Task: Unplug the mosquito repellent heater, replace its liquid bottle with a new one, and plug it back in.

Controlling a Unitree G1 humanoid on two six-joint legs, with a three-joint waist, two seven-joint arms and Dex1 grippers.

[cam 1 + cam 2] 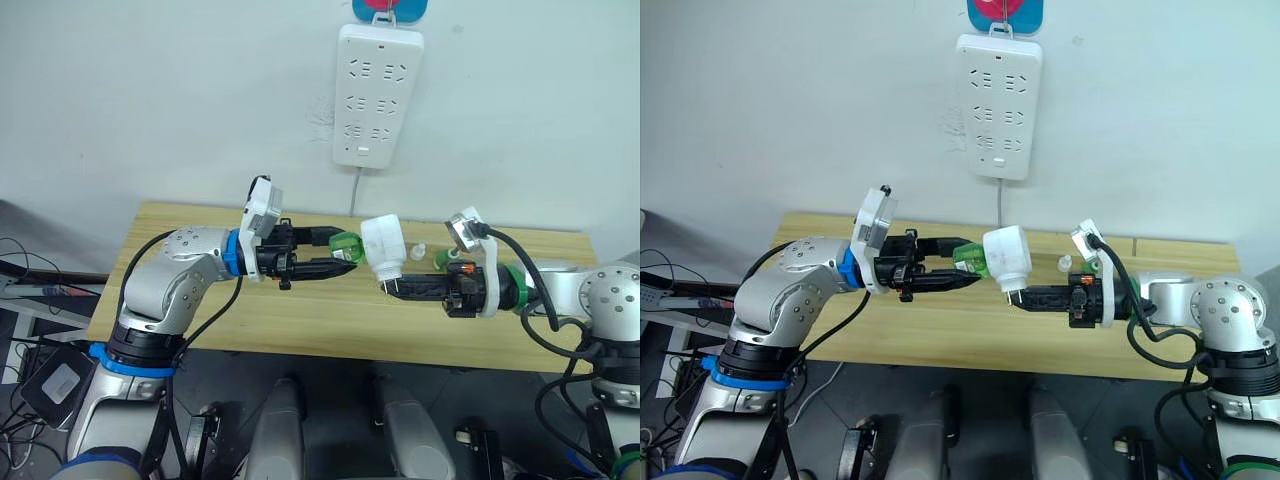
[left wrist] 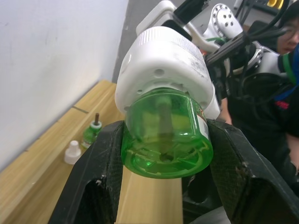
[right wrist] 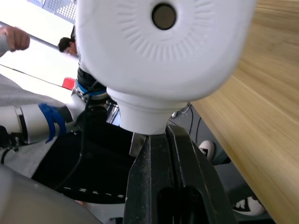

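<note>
- The heater (image 1: 382, 246) is held over the wooden table (image 1: 300, 320), unplugged from the wall power strip (image 1: 377, 95). The right gripper (image 1: 392, 288) is shut and empty against its plug end.
- The left gripper (image 1: 345, 254) has its fingers closed on the new bottle (image 2: 164, 140), which sits seated in the heater's base.
- To do this step well, the bottle likely needs turning straight on its axis while the right arm holds the heater steady; any tilt could cross the thread.
- The old bottle (image 2: 91, 133), its wick bare, and a loose white cap (image 2: 72, 152) stand near each other on the table.
- The heater is smooth white plastic, rounded; the bottle is slick translucent green, so it may slip.
</note>
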